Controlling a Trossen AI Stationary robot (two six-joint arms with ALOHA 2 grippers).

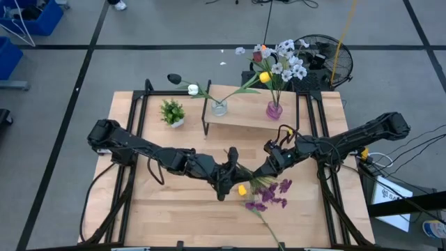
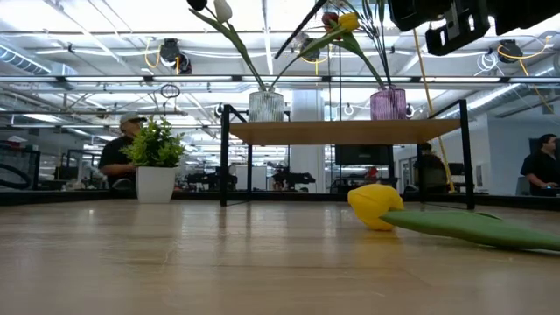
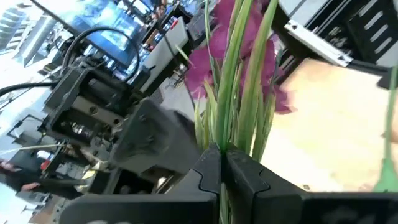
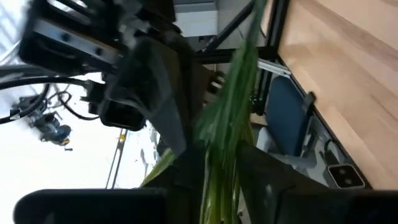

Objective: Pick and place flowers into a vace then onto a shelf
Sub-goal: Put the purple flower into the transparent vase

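My left gripper [image 1: 226, 180] and my right gripper [image 1: 263, 169] meet above the middle of the table. Between them is a bunch of flowers with purple heads [image 1: 273, 195] and green stems [image 3: 233, 93]. My left gripper [image 3: 222, 152] is shut on the stems. My right gripper [image 4: 221, 177] is open, and the stems [image 4: 233, 93] pass between its parted fingers. A yellow flower [image 2: 376, 206] lies on the table on its side, its long stem [image 2: 477, 227] flat on the wood. The shelf [image 1: 244, 120] at the far side carries a clear vase [image 1: 219, 107] and a purple vase [image 1: 274, 110], both with flowers. My left gripper pinches several green stems [image 3: 229, 134] together between its two fingers, well below the purple heads [image 3: 208, 59]. The fingers come about level from the table's left and lie across the stems. The bunch is lifted clear of the table. Whether my right gripper touches the stems, I cannot tell.
A small potted plant [image 1: 172, 113] stands at the far left, beside the shelf. A black fan [image 1: 327, 59] sits beyond the far right corner. People show in the room behind the table [image 2: 122, 149]. Bare wood lies at the near left [image 1: 160, 216].
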